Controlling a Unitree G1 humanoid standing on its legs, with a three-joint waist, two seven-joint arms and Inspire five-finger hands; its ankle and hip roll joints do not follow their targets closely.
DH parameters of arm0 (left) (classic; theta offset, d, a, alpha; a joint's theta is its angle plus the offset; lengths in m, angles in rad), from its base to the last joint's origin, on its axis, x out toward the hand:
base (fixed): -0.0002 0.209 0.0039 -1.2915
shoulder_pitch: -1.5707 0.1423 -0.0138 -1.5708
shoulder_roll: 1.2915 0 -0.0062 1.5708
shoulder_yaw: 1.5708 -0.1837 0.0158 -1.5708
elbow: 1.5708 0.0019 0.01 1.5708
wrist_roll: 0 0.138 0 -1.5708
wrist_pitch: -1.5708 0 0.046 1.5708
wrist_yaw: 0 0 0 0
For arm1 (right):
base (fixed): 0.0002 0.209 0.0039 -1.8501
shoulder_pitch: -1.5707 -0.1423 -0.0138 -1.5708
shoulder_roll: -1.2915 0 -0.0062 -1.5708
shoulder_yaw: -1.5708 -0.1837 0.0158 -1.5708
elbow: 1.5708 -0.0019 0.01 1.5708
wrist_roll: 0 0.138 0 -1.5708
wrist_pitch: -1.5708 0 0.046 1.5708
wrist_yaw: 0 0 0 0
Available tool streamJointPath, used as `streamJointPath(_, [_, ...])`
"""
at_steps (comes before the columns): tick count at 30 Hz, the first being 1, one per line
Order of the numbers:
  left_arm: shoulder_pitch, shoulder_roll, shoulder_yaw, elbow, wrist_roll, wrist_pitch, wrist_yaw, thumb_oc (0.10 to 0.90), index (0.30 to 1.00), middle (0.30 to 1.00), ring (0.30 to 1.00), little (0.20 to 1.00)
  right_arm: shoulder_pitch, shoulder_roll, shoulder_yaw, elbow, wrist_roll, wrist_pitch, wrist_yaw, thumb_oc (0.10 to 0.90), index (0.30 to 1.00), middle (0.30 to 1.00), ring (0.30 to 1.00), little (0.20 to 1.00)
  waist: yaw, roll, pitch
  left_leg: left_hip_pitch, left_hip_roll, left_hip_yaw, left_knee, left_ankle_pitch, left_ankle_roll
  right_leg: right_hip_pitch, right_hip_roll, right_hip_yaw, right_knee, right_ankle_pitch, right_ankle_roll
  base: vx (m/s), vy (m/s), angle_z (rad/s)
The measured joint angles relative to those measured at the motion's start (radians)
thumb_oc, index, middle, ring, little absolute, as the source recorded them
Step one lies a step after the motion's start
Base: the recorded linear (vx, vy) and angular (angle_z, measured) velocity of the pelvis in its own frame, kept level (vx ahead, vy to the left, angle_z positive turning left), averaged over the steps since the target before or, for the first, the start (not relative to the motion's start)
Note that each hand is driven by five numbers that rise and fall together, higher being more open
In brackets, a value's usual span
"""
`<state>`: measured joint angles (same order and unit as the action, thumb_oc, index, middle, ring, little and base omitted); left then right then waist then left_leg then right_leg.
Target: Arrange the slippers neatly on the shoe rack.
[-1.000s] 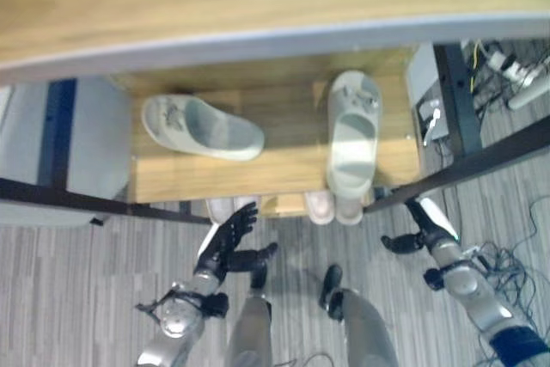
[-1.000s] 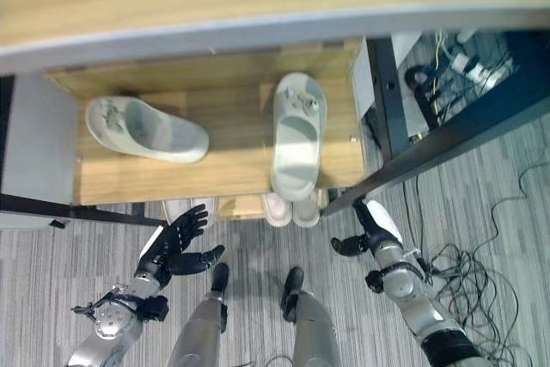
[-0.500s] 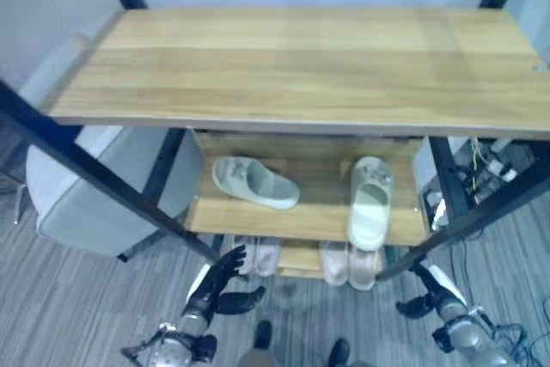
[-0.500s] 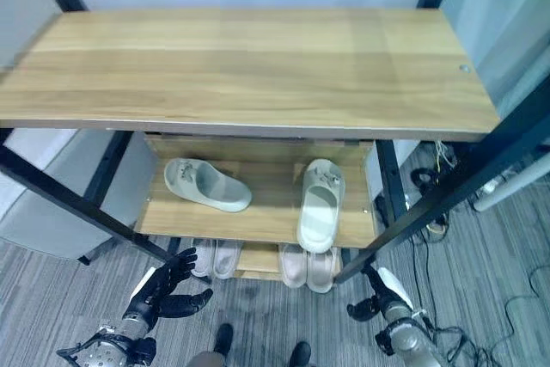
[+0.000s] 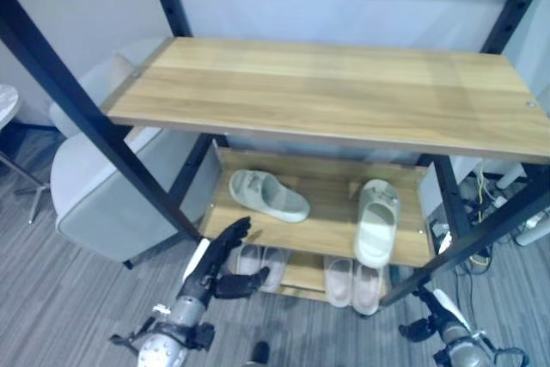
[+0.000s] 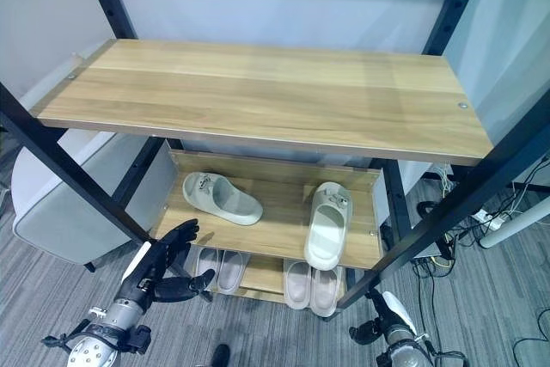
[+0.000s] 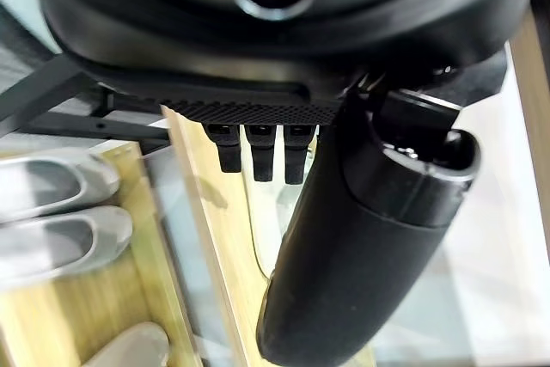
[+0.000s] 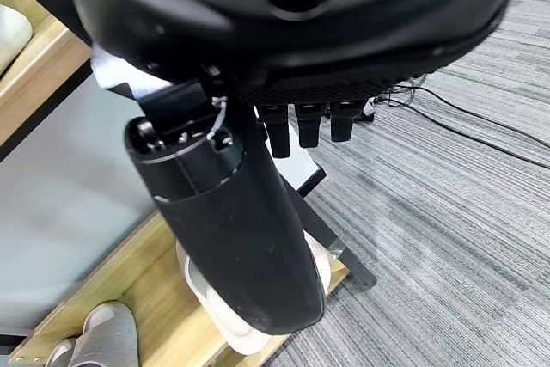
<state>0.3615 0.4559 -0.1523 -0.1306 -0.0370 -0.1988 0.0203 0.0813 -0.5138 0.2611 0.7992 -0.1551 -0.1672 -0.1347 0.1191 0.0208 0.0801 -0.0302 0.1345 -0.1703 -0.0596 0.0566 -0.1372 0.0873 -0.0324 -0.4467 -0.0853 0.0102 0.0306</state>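
Two pale grey-green slippers lie on the middle shelf (image 5: pixel 322 228) of the shoe rack. The left slipper (image 5: pixel 267 196) lies slantwise, toe toward the left. The right slipper (image 5: pixel 376 222) points away from me and overhangs the shelf's front edge. My left hand (image 5: pixel 216 259) hangs open below and in front of the shelf's left end, fingers spread and holding nothing. My right hand (image 5: pixel 435 318) stays low by the rack's front right post, fingers straight and empty; its thumb (image 8: pixel 232 221) shows in the right wrist view.
Two pairs of pale pink slippers (image 5: pixel 262 261) (image 5: pixel 353 280) sit on the bottom shelf. A wide wooden top shelf (image 5: pixel 326 92) overhangs the middle one. Black frame posts (image 5: pixel 94 118) stand at the corners. A grey chair (image 5: pixel 90 186) is at the left, cables (image 6: pixel 447 247) on the floor at the right.
The camera has pulled back and up, so the whole rack with its top shelf shows now. Both slippers lie as before. The left hand has risen; the right stays low before the rack.
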Motion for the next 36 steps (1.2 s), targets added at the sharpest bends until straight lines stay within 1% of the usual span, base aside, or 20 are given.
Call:
streamJointPath(3, [-0.036,0.002,0.000,0.000,0.066,0.000,0.032,0.800,0.900,0.900,0.900,0.900,0.002,0.011,0.000,0.000,0.000,0.000,0.000,0.800,0.900,0.900,0.900,0.900,-0.002,-0.022,-0.010,0.001,0.000,0.001,0.000,0.000,0.000,0.000,0.000,0.001,0.000,0.000,0.000,0.04,0.030,-0.02])
streamJointPath(4, [-0.056,0.004,0.000,0.000,0.117,0.000,0.053,0.800,0.900,0.900,0.900,0.900,0.004,0.021,0.000,0.000,0.000,0.000,0.000,0.800,0.900,0.900,0.900,0.900,-0.003,-0.034,-0.015,0.003,0.000,0.002,-0.001,0.000,0.000,0.000,0.000,0.003,0.000,0.000,0.000,0.00,0.000,0.00])
streamJointPath(6, [-0.088,0.006,0.000,0.001,0.168,0.000,0.082,0.800,0.900,0.900,0.900,0.900,0.007,0.034,0.000,0.000,0.000,0.000,-0.001,0.800,0.900,0.900,0.900,0.900,-0.003,-0.049,-0.018,0.005,0.000,0.003,-0.001,0.000,0.000,0.001,0.000,0.005,0.000,0.000,0.001,0.00,0.000,0.00])
streamJointPath(9, [-0.117,0.005,0.000,0.002,0.209,0.000,0.114,0.800,0.900,0.900,0.900,0.900,0.007,0.038,0.003,-0.001,0.000,0.001,0.000,0.800,0.900,0.900,0.900,0.900,-0.002,-0.064,-0.019,0.006,0.000,0.007,-0.001,0.000,0.000,0.001,0.000,0.011,0.000,0.001,0.002,0.03,0.015,-0.05])
streamJointPath(11, [-0.126,0.006,-0.001,0.005,0.231,0.000,0.131,0.800,0.900,0.900,0.900,0.900,0.008,0.042,0.011,-0.003,0.001,0.000,0.000,0.800,0.900,0.900,0.900,0.900,-0.003,-0.077,-0.020,0.007,0.001,0.013,-0.002,0.000,0.000,-0.002,0.000,0.016,0.000,0.001,0.003,0.03,0.004,-0.08])
streamJointPath(12, [-0.139,0.011,-0.004,0.012,0.255,0.000,0.135,0.800,0.900,0.900,0.900,0.900,0.007,0.045,0.017,-0.005,0.002,0.000,0.000,0.800,0.900,0.900,0.900,0.900,-0.003,-0.088,-0.022,0.004,0.002,0.017,-0.002,0.000,0.000,-0.007,0.001,0.020,0.000,0.000,0.003,0.02,0.006,-0.09])
streamJointPath(15, [-0.173,0.043,-0.023,0.029,0.320,0.000,0.147,0.800,0.900,0.900,0.900,0.900,0.007,0.055,0.029,-0.009,0.002,0.001,0.000,0.800,0.900,0.900,0.900,0.900,-0.005,-0.109,-0.023,-0.002,0.002,0.024,-0.002,0.000,0.000,-0.015,0.000,0.026,0.000,0.007,0.002,0.01,0.007,-0.07])
streamJointPath(19, [-0.246,0.090,-0.049,0.071,0.410,0.002,0.171,0.800,0.900,0.900,0.900,0.900,-0.003,0.064,0.042,-0.008,0.007,0.008,-0.001,0.800,0.900,0.900,0.900,0.900,-0.006,-0.129,-0.026,-0.007,0.002,0.033,-0.006,0.000,0.000,-0.029,-0.001,0.038,0.000,0.012,0.004,0.02,0.014,-0.09])
streamJointPath(25, [-0.278,0.091,-0.048,0.084,0.485,0.002,0.192,0.800,0.900,0.900,0.900,0.900,-0.013,0.066,0.043,-0.015,0.010,0.008,0.000,0.800,0.900,0.900,0.900,0.900,-0.013,-0.129,-0.027,-0.001,-0.001,0.059,-0.017,0.002,0.003,-0.042,-0.008,0.060,0.000,0.019,0.006,0.03,0.037,-0.12])
streamJointPath(30, [-0.277,0.091,-0.047,0.084,0.486,0.002,0.194,0.800,0.900,0.900,0.900,0.900,-0.013,0.066,0.039,-0.023,0.010,0.008,0.004,0.800,0.900,0.900,0.900,0.900,-0.019,-0.123,-0.027,0.007,-0.005,0.070,-0.017,0.002,0.004,-0.040,-0.013,0.071,0.000,0.020,0.007,0.02,0.030,-0.05])
streamJointPath(31, [-0.271,0.088,-0.047,0.085,0.494,0.002,0.209,0.800,0.900,0.900,0.900,0.900,-0.009,0.036,0.038,-0.041,0.011,0.015,0.018,0.800,0.900,0.900,0.900,0.900,-0.039,-0.075,-0.044,0.019,-0.012,0.073,-0.018,0.004,0.008,-0.029,-0.018,0.074,0.000,0.024,0.008,0.03,0.022,-0.05])
streamJointPath(32, [-0.272,0.087,-0.051,0.087,0.477,0.003,0.214,0.800,0.900,0.900,0.900,0.900,-0.008,0.038,0.036,-0.045,0.014,0.019,0.018,0.800,0.900,0.900,0.900,0.900,-0.046,-0.074,-0.046,0.015,-0.010,0.091,-0.018,0.005,0.010,-0.032,-0.022,0.077,0.000,0.024,0.009,0.05,0.011,-0.11])
streamJointPath(33, [-0.271,0.077,-0.051,0.097,0.450,0.006,0.229,0.800,0.900,0.900,0.900,0.900,-0.011,0.038,0.036,-0.055,0.021,0.027,0.018,0.800,0.900,0.900,0.900,0.900,-0.045,-0.069,-0.050,0.012,-0.010,0.124,-0.018,0.009,0.015,-0.039,-0.025,0.086,0.000,0.026,0.010,0.06,0.007,-0.21])
streamJointPath(35, [-0.272,0.062,-0.051,0.122,0.431,0.017,0.246,0.800,0.900,0.900,0.900,0.900,-0.017,0.041,0.029,-0.064,0.022,0.026,0.016,0.800,0.900,0.900,0.900,0.900,-0.054,-0.052,-0.052,0.008,-0.013,0.141,-0.019,0.009,0.016,-0.045,-0.029,0.098,0.000,0.031,0.013,0.04,0.005,-0.19])
streamJointPath(36, [-0.272,0.058,-0.051,0.132,0.431,0.023,0.248,0.800,0.900,0.900,0.900,0.900,-0.016,0.044,0.024,-0.073,0.022,0.027,0.016,0.800,0.900,0.900,0.900,0.900,-0.065,-0.043,-0.053,0.009,-0.015,0.142,-0.019,0.008,0.016,-0.044,-0.031,0.099,0.000,0.032,0.014,0.05,0.007,-0.10])
